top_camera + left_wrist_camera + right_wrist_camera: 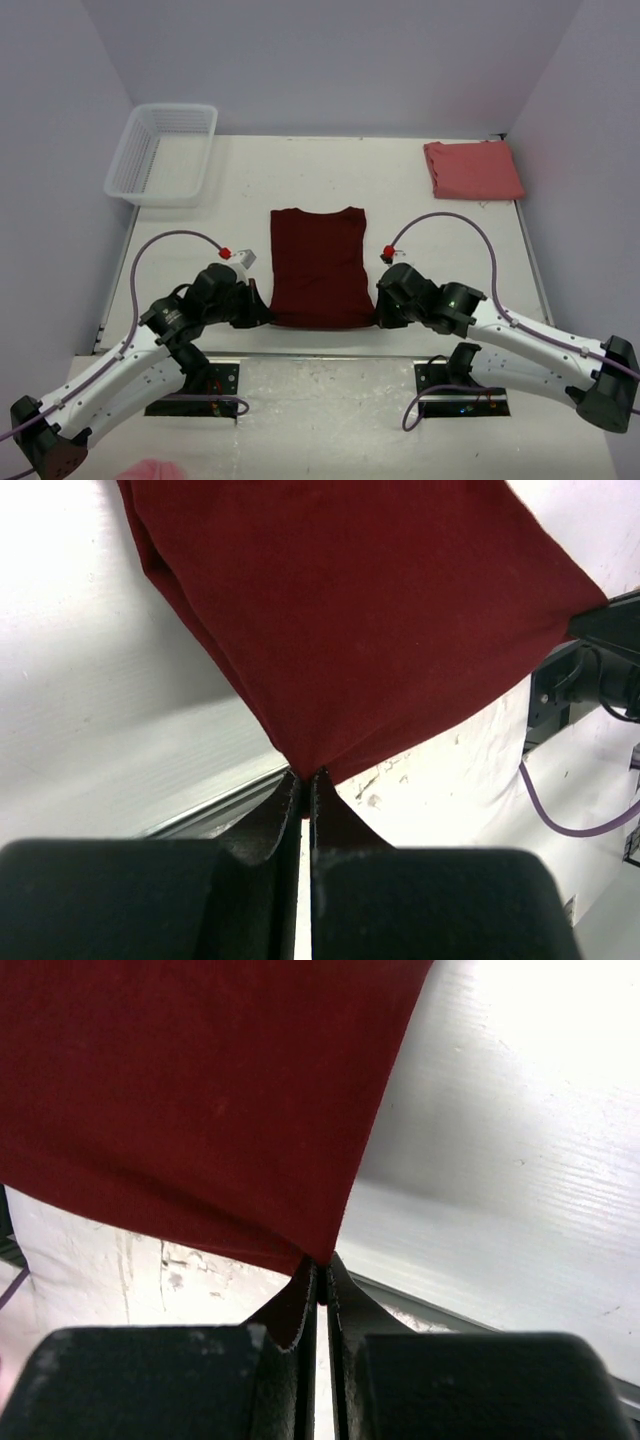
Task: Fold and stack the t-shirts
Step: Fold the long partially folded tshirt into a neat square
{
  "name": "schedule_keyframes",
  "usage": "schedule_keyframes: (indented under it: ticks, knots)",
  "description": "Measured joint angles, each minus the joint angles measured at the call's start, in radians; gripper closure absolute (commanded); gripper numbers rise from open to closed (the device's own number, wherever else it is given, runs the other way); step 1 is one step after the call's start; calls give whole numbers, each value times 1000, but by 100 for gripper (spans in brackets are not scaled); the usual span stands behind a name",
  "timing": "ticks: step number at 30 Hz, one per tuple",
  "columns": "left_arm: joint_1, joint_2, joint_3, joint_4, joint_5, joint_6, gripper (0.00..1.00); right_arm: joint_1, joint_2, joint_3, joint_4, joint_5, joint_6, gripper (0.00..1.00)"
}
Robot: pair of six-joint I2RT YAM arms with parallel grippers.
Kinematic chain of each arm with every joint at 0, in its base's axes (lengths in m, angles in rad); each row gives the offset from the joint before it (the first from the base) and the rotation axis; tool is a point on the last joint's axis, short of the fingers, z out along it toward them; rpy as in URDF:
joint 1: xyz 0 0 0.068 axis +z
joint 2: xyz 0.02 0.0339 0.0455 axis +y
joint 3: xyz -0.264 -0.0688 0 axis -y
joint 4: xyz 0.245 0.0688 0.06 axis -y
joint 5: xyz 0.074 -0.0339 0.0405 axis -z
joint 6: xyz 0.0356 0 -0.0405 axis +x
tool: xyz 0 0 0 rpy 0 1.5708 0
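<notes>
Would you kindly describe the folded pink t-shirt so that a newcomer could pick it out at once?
Look at the white table from above, then to its far right corner, opposite the mesh basket. The salmon pink t-shirt lies there, folded into a small rectangle. Unlike the dark maroon t-shirt at the centre, it is paler and more compactly folded.

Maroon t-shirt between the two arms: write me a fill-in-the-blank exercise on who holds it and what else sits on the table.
1. The left gripper is shut on the near ____ corner of the maroon t-shirt.
2. The right gripper is ____ on that shirt's other near corner.
3. The folded salmon pink t-shirt lies at the far ____ corner of the table.
4. The white mesh basket at the far left holds ____ shirts.

Missing words: left; shut; right; no.
</notes>
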Motion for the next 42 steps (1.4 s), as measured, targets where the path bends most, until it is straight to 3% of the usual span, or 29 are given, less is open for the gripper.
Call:
schedule_keyframes:
  ticks: [5, 13, 21, 32, 38, 40, 42]
  knots:
    - [0, 77, 83, -15, -43, 21, 100, -1, 92, 117, -47, 68, -8, 100]
    - [61, 370, 293, 6, -127, 133, 100, -112, 341, 396, -74, 140, -122, 100]
    - [256, 609, 451, 79, -108, 258, 100, -236, 505, 551, -65, 111, -224, 100]
    - [298, 953, 745, 102, -123, 344, 100, -396, 755, 798, -64, 50, -333, 100]
    - [325, 1188, 997, 97, -141, 373, 100, -473, 919, 945, -66, -5, -381, 100]
    - [340, 1259, 1050, 95, -143, 377, 100, -500, 989, 1001, -67, -37, -397, 95]
    - [352, 1327, 1091, 96, -146, 380, 96, -528, 1080, 1086, -78, -59, -418, 81]
